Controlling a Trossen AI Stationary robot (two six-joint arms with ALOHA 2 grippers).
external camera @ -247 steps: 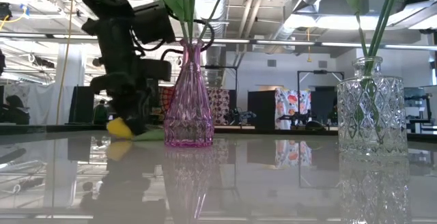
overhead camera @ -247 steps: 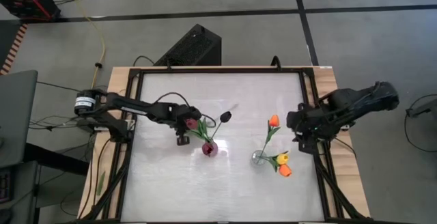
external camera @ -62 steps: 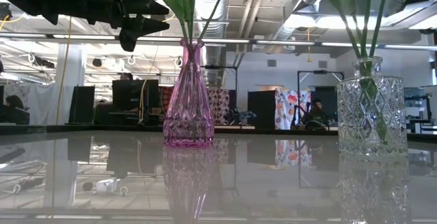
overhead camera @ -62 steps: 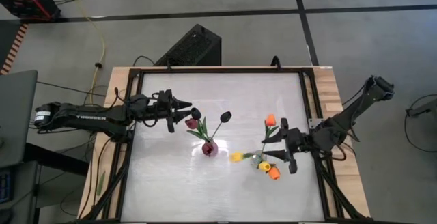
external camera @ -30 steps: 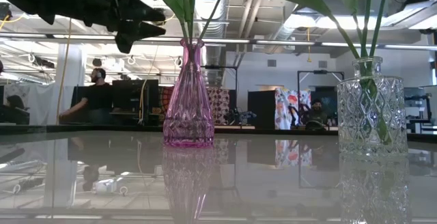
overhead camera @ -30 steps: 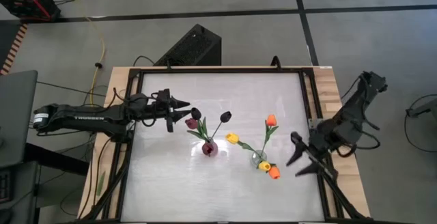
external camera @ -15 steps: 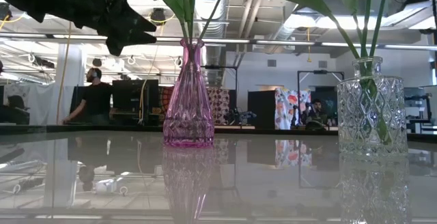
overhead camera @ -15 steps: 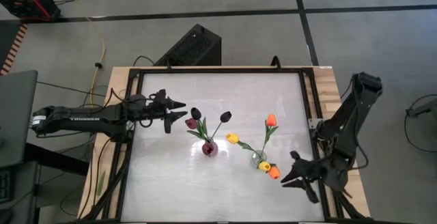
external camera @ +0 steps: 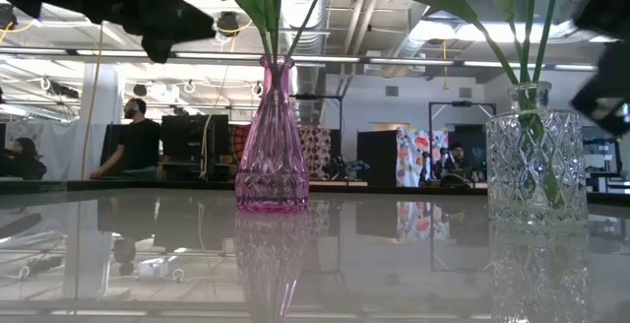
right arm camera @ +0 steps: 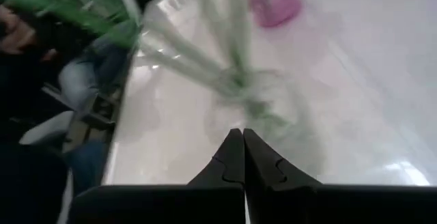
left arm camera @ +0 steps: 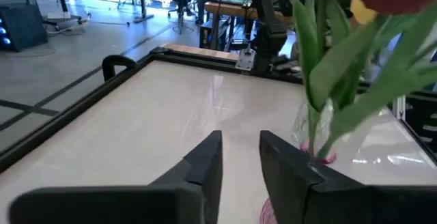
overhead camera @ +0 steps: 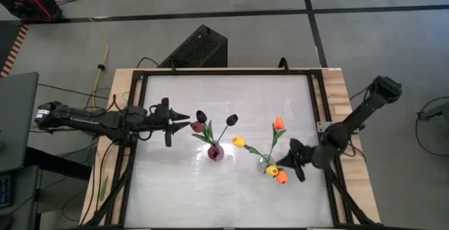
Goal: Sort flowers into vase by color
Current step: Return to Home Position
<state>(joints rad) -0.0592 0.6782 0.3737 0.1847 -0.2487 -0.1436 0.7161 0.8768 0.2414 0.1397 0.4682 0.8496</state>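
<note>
From where I stand the sorting looks finished, since every tulip I can see is in a vase. The dark maroon tulips are in the pink vase near the middle of the surface. The yellow and orange tulips are in the clear vase to its right. I take this for the retreat to rest.

The left end effector hangs left of the pink vase, apart from the blooms, with its fingers a little spread and empty. The right end effector sits just beside the clear vase on its right, close to a low orange head, with its fingers pressed together on nothing.

Next, I'd judge, both arms should draw outward. The right one should back straight away, so it doesn't snag a stem or nudge the vase.
</note>
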